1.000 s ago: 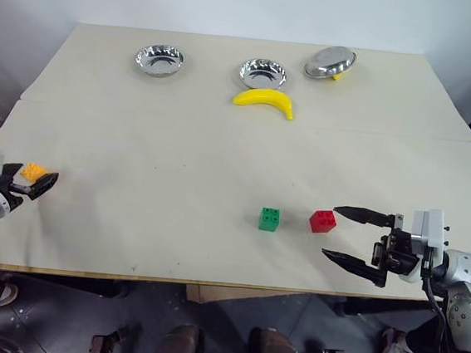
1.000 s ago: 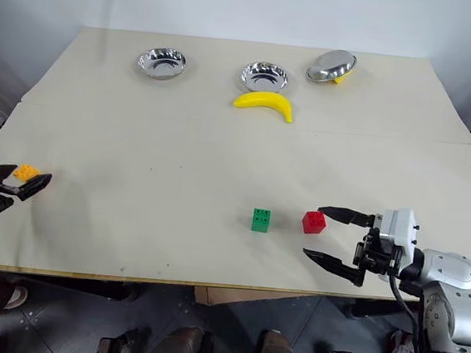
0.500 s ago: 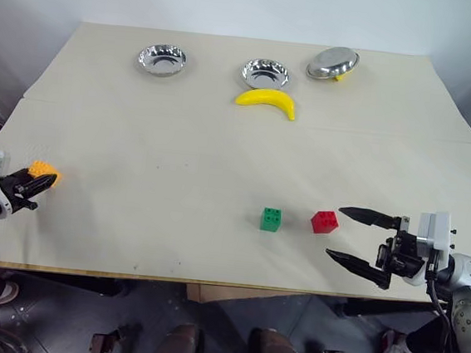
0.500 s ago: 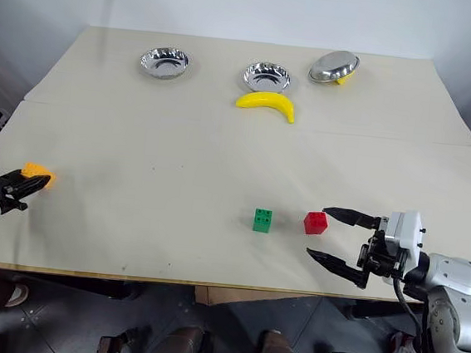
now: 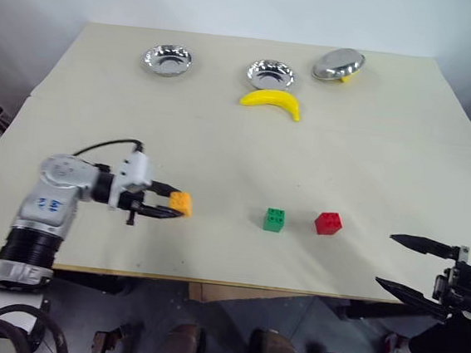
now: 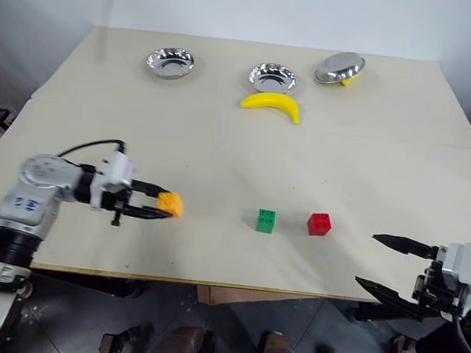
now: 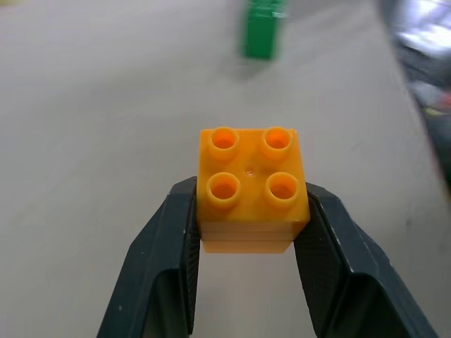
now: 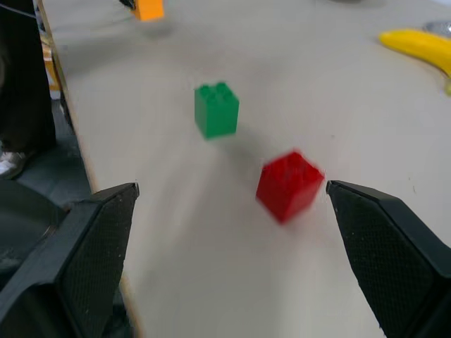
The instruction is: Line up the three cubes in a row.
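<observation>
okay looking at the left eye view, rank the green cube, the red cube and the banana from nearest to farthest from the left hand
From the left hand, which is shut on the orange cube:
1. Green cube, just to its right on the near part of the table.
2. Red cube, right of the green one.
3. Banana, far side, by the bowls.

There are no words, numbers or signs to read here. The left arm point(image 5: 53, 202) has some small blue marks on its side, but they are too tiny to make out.
</observation>
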Tool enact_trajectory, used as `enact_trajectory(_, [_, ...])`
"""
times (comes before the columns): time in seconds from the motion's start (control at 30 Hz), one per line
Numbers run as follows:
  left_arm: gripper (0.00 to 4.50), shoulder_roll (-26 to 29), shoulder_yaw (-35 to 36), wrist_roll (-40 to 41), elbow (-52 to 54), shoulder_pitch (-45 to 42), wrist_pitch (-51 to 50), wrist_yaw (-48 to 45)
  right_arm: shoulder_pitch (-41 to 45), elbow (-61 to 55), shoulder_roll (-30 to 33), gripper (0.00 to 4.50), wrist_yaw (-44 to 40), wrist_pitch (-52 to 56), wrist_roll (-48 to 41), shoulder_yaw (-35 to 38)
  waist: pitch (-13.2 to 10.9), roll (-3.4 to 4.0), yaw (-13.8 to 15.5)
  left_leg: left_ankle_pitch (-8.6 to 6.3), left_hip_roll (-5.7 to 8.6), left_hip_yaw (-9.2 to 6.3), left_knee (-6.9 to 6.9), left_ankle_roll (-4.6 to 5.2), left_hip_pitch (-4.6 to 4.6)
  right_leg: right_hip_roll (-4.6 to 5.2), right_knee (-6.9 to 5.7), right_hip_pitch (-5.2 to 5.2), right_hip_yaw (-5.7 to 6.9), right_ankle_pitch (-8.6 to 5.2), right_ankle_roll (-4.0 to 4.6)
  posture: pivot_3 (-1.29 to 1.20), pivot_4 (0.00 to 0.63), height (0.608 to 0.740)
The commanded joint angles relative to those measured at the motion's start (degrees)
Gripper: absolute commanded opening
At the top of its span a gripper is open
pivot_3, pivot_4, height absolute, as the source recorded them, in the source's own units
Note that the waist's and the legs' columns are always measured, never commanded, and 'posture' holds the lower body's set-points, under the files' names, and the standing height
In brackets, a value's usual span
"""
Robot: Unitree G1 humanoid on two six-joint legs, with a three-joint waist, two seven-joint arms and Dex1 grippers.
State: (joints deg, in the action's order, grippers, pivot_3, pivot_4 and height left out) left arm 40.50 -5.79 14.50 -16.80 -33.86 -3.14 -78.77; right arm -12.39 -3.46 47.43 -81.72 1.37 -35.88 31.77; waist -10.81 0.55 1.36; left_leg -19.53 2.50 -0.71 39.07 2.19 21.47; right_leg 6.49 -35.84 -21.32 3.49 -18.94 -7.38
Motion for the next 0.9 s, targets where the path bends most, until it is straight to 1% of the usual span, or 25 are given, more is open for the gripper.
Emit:
enact_trajectory(0.03, [1.49, -5.30, -5.19, -4.73, -2.42, -3.90, 0.24, 2.90, -4.47, 0.25, 0.46, 4.50, -1.20, -1.68, -0.43, 5.48, -0.01, -0.01, 0.02, 0.00, 0.00, 0.03, -0.01, 0.01, 0.00, -0.03, 0.00, 0.00, 0.04, 0.00, 0.00, 0.00, 0.150, 0.740])
enact_trajectory(0.13, [1.49, -8.25, -7.72, -7.04, -3.87, -5.40, 0.08, 4.11, -7.76, -2.00, -1.28, 4.50, 0.33, -1.82, -0.93, 7.06, -0.03, -0.06, -0.28, 0.02, -0.08, 0.31, -0.01, 0.03, -0.03, -0.04, 0.01, -0.06, 0.05, 0.00, -0.02, 0.00, 0.150, 0.740])
enact_trajectory(0.33, [1.49, -10.02, -9.28, -10.20, -6.68, -6.93, 0.96, 6.46, -10.67, -6.16, -4.42, 4.50, 3.37, -2.07, -1.25, 7.09, -0.03, -0.05, 0.03, 0.07, -0.13, 0.40, 0.03, 0.03, -0.18, -0.02, -0.02, 0.00, -0.13, 0.00, -0.02, 0.00, 0.150, 0.740])
enact_trajectory(0.43, [1.49, -10.76, -9.66, -11.20, -7.71, -7.36, 1.27, 7.33, -11.27, -7.11, -5.18, 4.50, 4.10, -2.19, -1.13, 6.79, -0.02, -0.05, 0.26, 0.10, -0.12, 0.32, 0.07, 0.02, -0.28, 0.01, 0.22, 0.15, -0.39, 0.01, -0.02, 0.00, 0.150, 0.740])
enact_trajectory(0.7, [1.49, -13.38, -9.13, -12.32, -10.37, -8.77, 1.42, 11.02, -10.77, -6.45, -6.08, 4.50, 4.42, -3.29, -0.60, 5.85, 0.02, 0.03, 0.61, 0.16, -0.01, 0.23, 0.08, 0.03, -0.30, 0.09, 0.21, 0.20, -0.40, 0.02, -0.04, 0.00, 0.150, 0.740])
enact_trajectory(0.9, [1.49, -13.19, -9.83, -11.73, -11.32, -9.11, 2.10, 8.09, -10.18, -5.91, -5.99, 4.50, 4.46, -3.80, -0.67, 4.77, 0.02, 0.03, 0.64, 0.16, -0.01, 0.23, 0.08, 0.03, -0.30, 0.09, 0.20, 0.19, -0.39, 0.02, -0.04, 0.00, 0.150, 0.740])
